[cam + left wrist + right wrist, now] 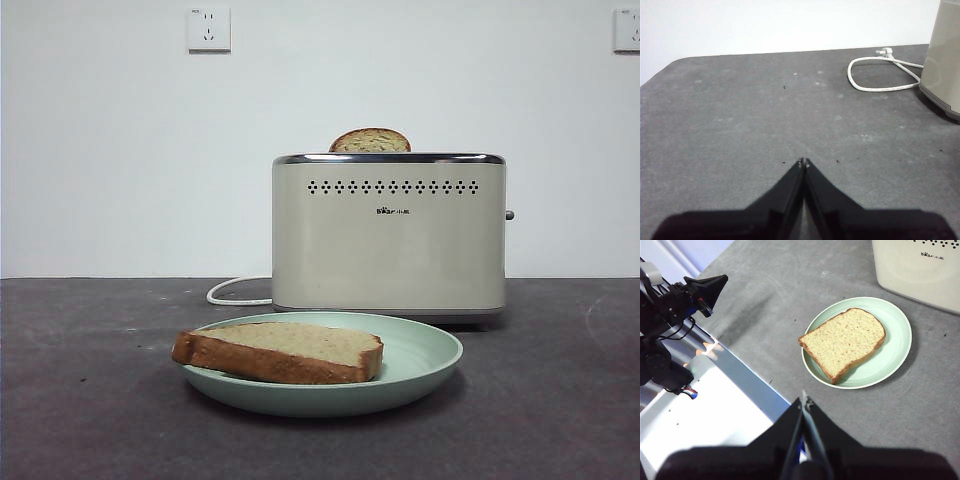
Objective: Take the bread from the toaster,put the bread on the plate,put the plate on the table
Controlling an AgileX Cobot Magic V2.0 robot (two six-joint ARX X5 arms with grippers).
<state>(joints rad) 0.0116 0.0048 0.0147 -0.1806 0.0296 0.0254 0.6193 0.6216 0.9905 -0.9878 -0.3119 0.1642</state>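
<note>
- The bread (370,141) is seen upper centre, upright in the toaster (389,236).
- The right gripper (804,402), jaws closed and empty, is judged nearer.
- The left gripper (803,162) is closed, empty.

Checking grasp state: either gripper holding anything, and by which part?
Nothing held. Left gripper and right gripper are both shut on nothing, above the table.

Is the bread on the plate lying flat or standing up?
Lying flat: the bread rests face up on the plate, crust at its edges.
</note>
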